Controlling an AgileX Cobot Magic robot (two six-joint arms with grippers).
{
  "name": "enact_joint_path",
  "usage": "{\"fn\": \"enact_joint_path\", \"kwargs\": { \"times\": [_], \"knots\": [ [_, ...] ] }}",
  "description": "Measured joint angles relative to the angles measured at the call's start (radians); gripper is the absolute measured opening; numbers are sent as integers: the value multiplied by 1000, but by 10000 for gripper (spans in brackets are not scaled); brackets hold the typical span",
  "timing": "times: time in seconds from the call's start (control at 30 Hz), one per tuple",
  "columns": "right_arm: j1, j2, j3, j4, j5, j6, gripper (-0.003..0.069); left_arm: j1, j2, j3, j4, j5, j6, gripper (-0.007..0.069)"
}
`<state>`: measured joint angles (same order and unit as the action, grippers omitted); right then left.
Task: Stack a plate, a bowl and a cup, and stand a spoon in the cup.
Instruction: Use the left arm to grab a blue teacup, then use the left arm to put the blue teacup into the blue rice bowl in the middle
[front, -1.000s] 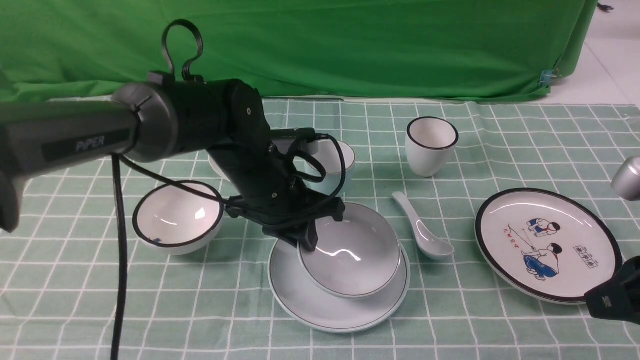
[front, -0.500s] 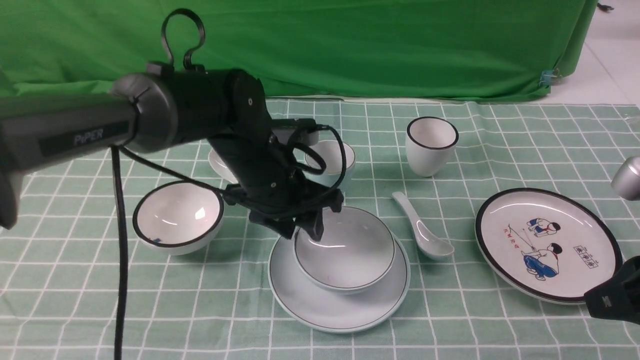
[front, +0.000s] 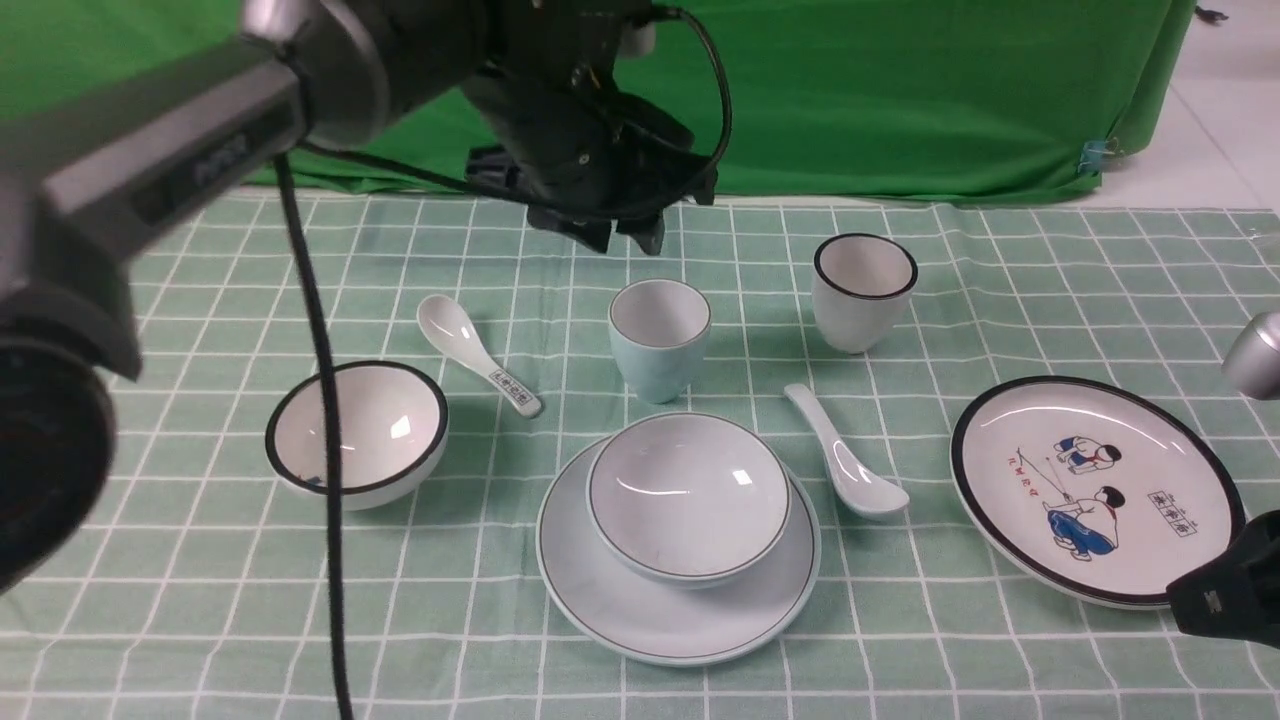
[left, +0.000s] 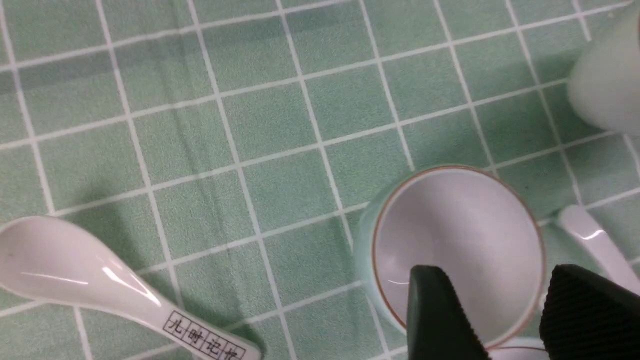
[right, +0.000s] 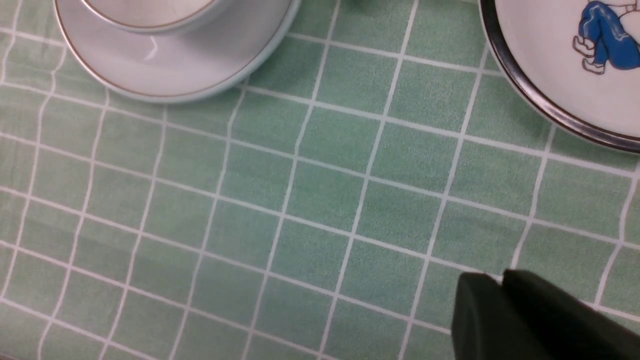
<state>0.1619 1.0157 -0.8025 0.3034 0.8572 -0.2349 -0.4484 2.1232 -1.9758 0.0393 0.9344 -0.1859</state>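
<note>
The shallow pale bowl (front: 688, 500) sits level inside the pale blue-white plate (front: 680, 625) near the table's front middle. Just behind them the small pale blue cup (front: 659, 340) stands upright and empty. To the right of the bowl, the plain white spoon (front: 845, 468) lies on the cloth. My left gripper (front: 625, 238) hangs high over the far side of the table, open and holding nothing. In the left wrist view the cup (left: 457, 245) lies below my left gripper (left: 497, 280). My right gripper (right: 487, 280) is shut and empty, high over the cloth at the front right.
A black-rimmed white bowl (front: 356, 432) and a spoon with printed marks (front: 478, 366) lie at the left. A black-rimmed white cup (front: 863, 290) stands at the back right. The cartoon plate (front: 1095, 490) lies at the right. Green checked cloth covers the table.
My left gripper has opened, let go of the bowl, and risen up and back. The bowl, tilted a second ago, now rests level in the plate. The right arm stays put.
</note>
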Motion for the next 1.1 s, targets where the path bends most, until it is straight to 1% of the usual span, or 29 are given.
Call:
{"fn": "enact_joint_path", "kwargs": {
  "times": [0.1,0.2,0.27,0.3,0.47,0.53,0.57,0.6,0.63,0.67,0.7,0.73,0.77,0.87,0.93,1.0,1.07,1.1],
  "knots": [
    [0,0,0,0,0,0,87,0,50,-10,36,4,-6,302],
    [0,0,0,0,0,0,87,1,83,-12,74,3,-36,336],
    [0,0,0,0,0,0,87,2,90,-12,73,1,-41,358],
    [0,0,0,0,0,0,87,4,101,-13,71,-10,-45,387],
    [0,0,0,0,-14,0,88,5,126,-14,43,-16,-30,411],
    [0,0,0,0,-24,0,88,5,142,-15,29,-15,-28,375],
    [0,0,0,0,-24,0,88,5,148,-15,21,-7,-28,321],
    [0,0,0,0,-24,0,88,5,149,-15,20,-4,-28,298],
    [0,0,0,0,-24,0,88,5,150,-15,19,1,-28,244],
    [0,0,0,0,-25,0,88,5,147,-15,25,4,-27,138],
    [0,0,0,0,-25,0,88,5,147,-15,28,4,-27,113],
    [0,0,0,0,-26,0,88,5,139,-21,44,6,-27,57],
    [0,0,0,0,-26,0,88,5,136,-28,61,14,-25,41],
    [0,0,0,0,-27,0,88,7,105,-75,76,58,-5,36],
    [0,0,0,0,-32,0,88,9,67,-107,42,103,33,36],
    [0,0,0,0,-44,0,88,10,23,-128,-39,157,104,36],
    [0,0,0,1,-56,0,90,8,-15,-132,-111,223,142,36],
    [0,0,0,1,-59,0,90,8,-15,-132,-111,223,144,36]
  ]
}}
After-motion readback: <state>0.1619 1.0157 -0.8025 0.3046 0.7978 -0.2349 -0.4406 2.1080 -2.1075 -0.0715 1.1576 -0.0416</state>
